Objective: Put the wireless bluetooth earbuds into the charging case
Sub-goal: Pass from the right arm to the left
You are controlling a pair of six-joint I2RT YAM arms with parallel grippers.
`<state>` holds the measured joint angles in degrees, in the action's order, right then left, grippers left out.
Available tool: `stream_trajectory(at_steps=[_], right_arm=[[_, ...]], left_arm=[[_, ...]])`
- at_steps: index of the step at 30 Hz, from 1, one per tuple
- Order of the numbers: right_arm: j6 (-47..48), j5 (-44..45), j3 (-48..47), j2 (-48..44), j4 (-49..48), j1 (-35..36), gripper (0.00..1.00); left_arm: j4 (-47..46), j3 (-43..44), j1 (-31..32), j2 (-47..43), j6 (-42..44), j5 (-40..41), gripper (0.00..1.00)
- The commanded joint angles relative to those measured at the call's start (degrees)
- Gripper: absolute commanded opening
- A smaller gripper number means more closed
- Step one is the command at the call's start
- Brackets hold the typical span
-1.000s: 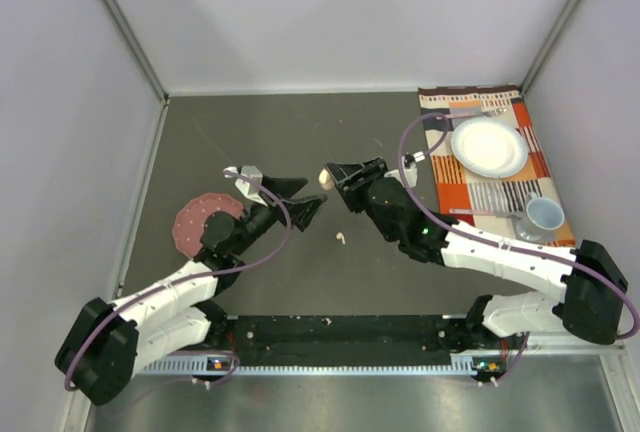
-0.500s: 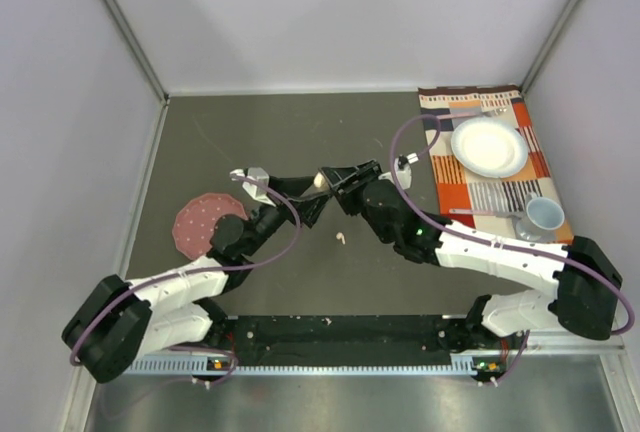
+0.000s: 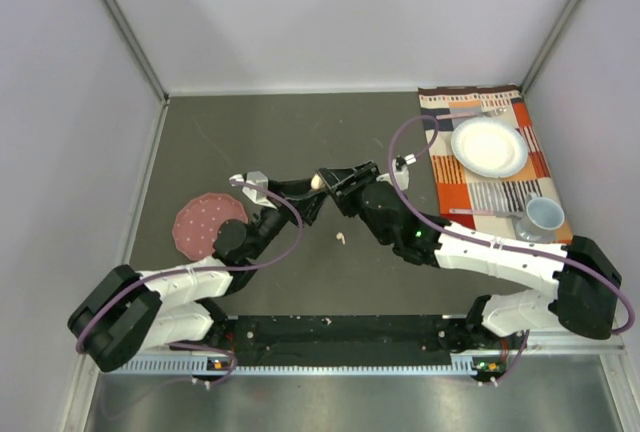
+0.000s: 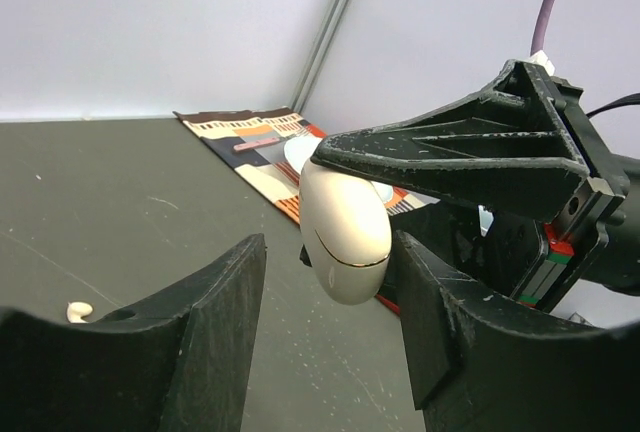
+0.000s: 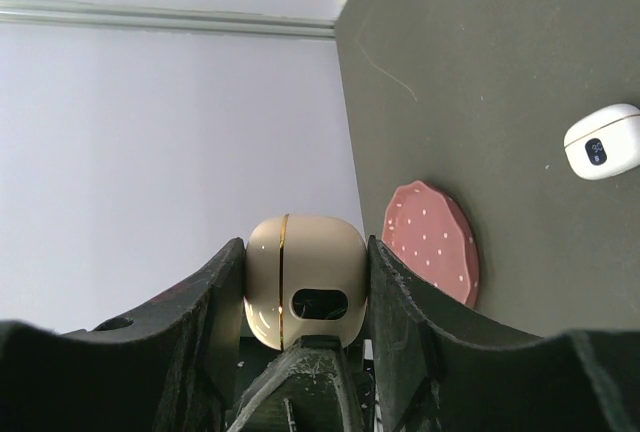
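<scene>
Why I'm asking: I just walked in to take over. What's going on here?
The right gripper is shut on a rounded pale peach charging case with a gold seam, holding it up off the dark table. The left gripper is open, with a finger on either side of the case and not touching it, so this looks like a handover. One tiny pale earbud and a white charging case lie on the table.

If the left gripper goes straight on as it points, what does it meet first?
Most likely the peach case held in the right gripper, directly ahead of the left gripper; depth unclear.
</scene>
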<state>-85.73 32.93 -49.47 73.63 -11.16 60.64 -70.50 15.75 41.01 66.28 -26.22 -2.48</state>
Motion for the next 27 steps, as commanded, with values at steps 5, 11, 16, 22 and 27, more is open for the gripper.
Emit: stream_trajectory(at_steps=[5, 11, 16, 22, 27], right_arm=[[-0.4, -0.14, -0.89, 0.03, -3.26, 0.97, 0.0], [-0.49, -0.5, -0.8, -0.24, -3.43, 1.06, 0.0], [0.04, -1.46, -0.8, -0.41, -3.69, 0.97, 0.0], [5.74, -3.39, 0.16, -1.38, -6.24, 1.06, 0.27], [14.87, -4.89, -0.97, -4.18, -4.14, 0.88, 0.61]], left_arm=[[-4.82, -0.45, 0.91, 0.43, 0.73, 1.95, 0.56], [-6.23, -0.63, 1.08, 1.48, 0.64, 3.8, 0.38], [-6.76, -0.89, 1.09, 1.75, 0.82, 4.24, 0.34], [-6.49, -1.68, 1.09, 0.17, 3.89, 2.84, 0.2], [0.79, -1.34, 1.09, -4.13, 8.8, -2.17, 0.13]])
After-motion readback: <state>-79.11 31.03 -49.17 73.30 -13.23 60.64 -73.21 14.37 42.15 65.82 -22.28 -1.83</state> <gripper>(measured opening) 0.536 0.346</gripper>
